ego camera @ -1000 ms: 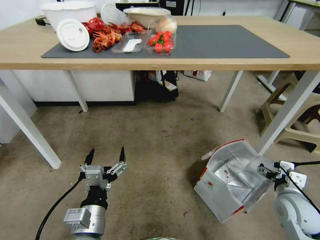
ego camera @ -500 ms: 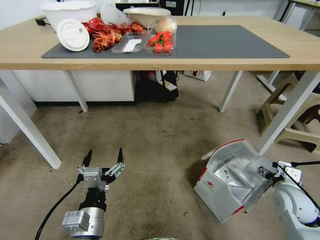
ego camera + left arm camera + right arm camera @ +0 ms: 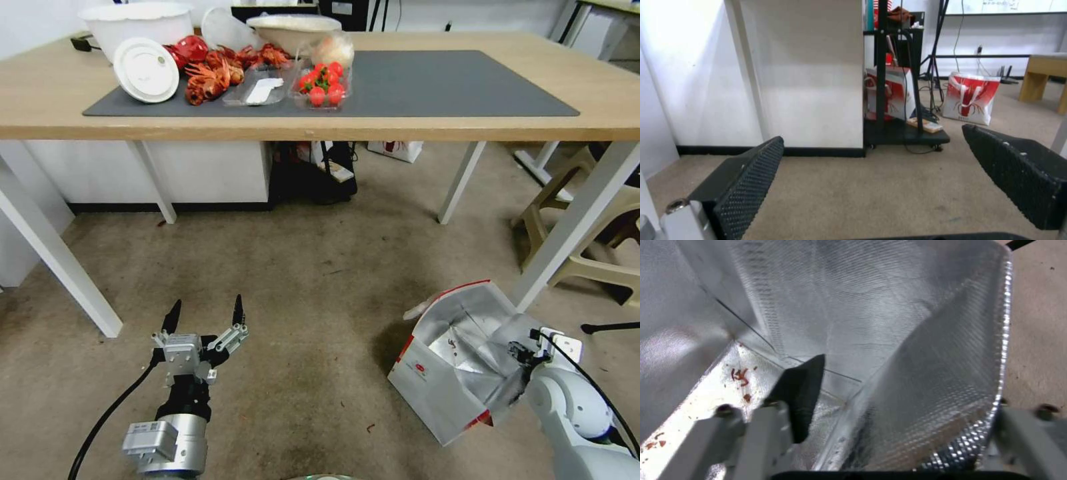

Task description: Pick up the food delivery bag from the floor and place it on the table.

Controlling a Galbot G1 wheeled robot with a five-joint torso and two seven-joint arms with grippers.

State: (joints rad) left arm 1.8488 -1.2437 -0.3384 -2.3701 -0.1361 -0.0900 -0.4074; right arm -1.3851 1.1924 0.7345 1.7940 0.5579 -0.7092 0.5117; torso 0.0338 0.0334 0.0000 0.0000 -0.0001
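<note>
Reaching into the food delivery bag [image 3: 460, 373], standing open on the floor [image 3: 313, 280].

Nearest, right claw [image 3: 519, 352] straddling the foil-lined wall, one finger inside, not visibly clamped; left claw [image 3: 203, 315] wide open, empty. Lift and placement still ahead. Beyond, white counter leg [image 3: 567, 227] beside the bag; counter [image 3: 467, 123] crowded leftward with crayfish [image 3: 213, 70] and tomatoes [image 3: 322, 83].

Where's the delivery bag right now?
The delivery bag stands open on the floor at the head view's lower right, beside a table leg, with the right gripper at its rim.
</note>
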